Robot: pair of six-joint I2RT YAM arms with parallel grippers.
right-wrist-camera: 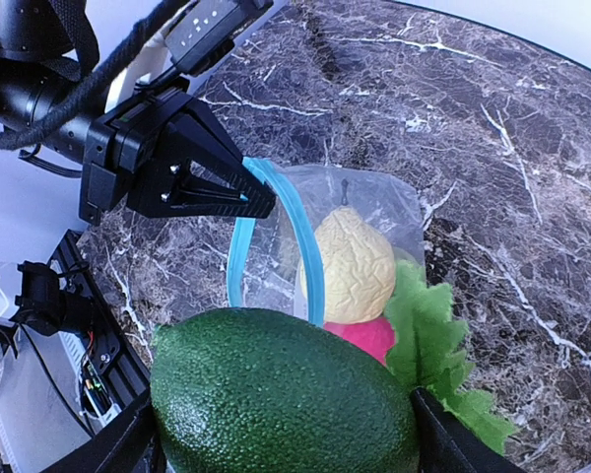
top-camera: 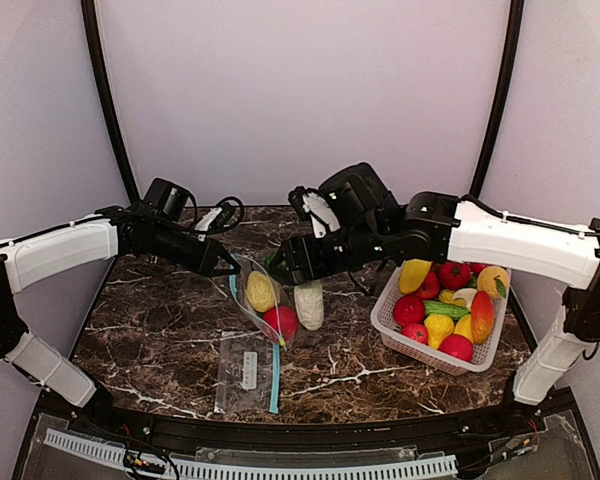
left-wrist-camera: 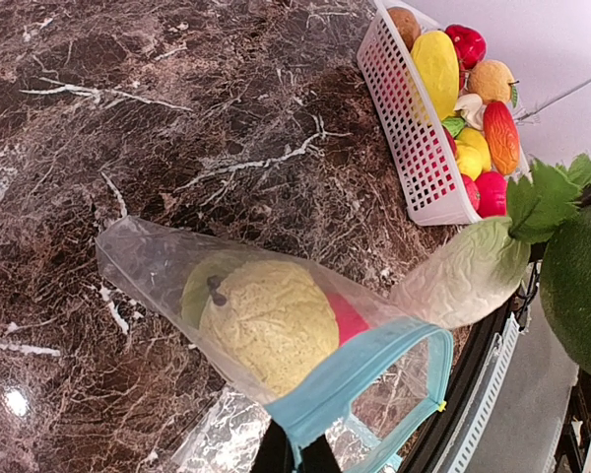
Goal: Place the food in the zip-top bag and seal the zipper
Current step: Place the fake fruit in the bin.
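Observation:
A clear zip-top bag (top-camera: 265, 300) with a blue zipper rim (left-wrist-camera: 374, 370) hangs tilted above the table. My left gripper (left-wrist-camera: 295, 455) is shut on that rim, also seen from above (top-camera: 223, 262). Inside the bag sit a yellow wrinkled fruit (left-wrist-camera: 266, 325) and a red piece (left-wrist-camera: 347, 320). My right gripper (right-wrist-camera: 286, 434) is shut on a dark green avocado (right-wrist-camera: 286, 394) just above the bag's mouth (right-wrist-camera: 276, 236). A white radish (left-wrist-camera: 463, 281) with green leaves (right-wrist-camera: 433, 345) lies right beside the bag, outside it.
A white slotted basket (top-camera: 392, 322) at the right holds several red, yellow and orange toy fruits. A second flat zip-top bag (top-camera: 248, 372) lies on the marble table near the front edge. The arms come close together over the table's middle.

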